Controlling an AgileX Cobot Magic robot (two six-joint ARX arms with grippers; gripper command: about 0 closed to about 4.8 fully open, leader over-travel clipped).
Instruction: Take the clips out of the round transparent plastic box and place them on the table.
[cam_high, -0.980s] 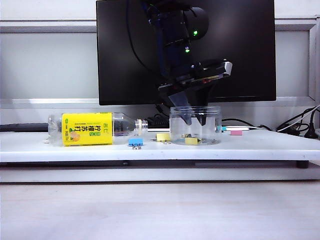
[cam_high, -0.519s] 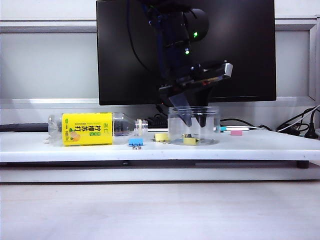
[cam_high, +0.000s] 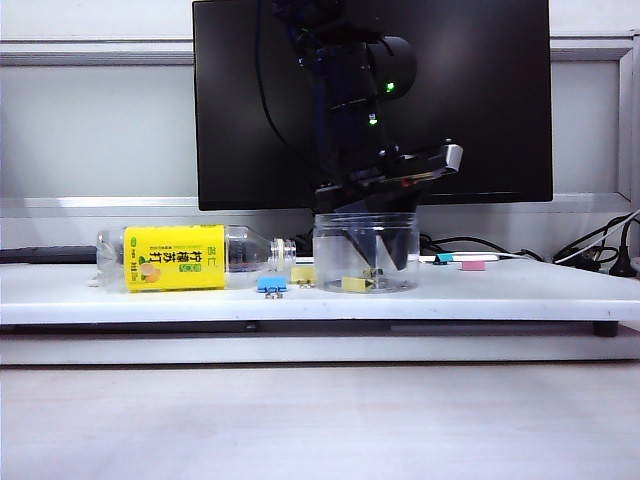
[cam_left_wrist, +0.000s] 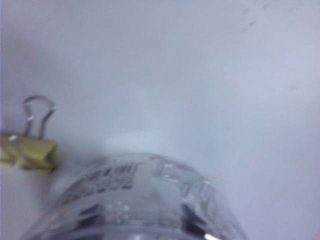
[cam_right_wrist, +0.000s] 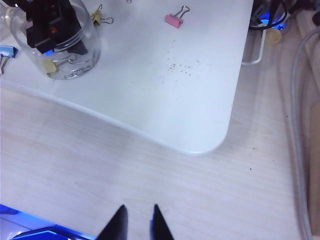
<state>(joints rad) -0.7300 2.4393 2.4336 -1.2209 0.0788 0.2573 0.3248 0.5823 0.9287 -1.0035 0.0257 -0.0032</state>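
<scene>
Clear plastic box (cam_high: 365, 253) is sitting on the table (cam_high: 500, 290); left end effector (cam_high: 372, 250) is reaching inside, spread wide, seeking yellow clips (cam_high: 356, 284). Right end effector (cam_right_wrist: 138, 220) is hovering aside, partly parted, empty.

You see the round transparent plastic box (cam_high: 365, 253) upright on the white desk (cam_high: 500, 290), enclosing the left gripper (cam_high: 372, 240). Yellow clips (cam_high: 357, 284) lie inside, beneath that gripper; another yellow clip (cam_high: 303, 273) and a pink clip (cam_right_wrist: 175, 19) rest outside.

Left hand (cam_high: 372, 252) spread; right hand (cam_right_wrist: 138, 220) part-open.
</scene>
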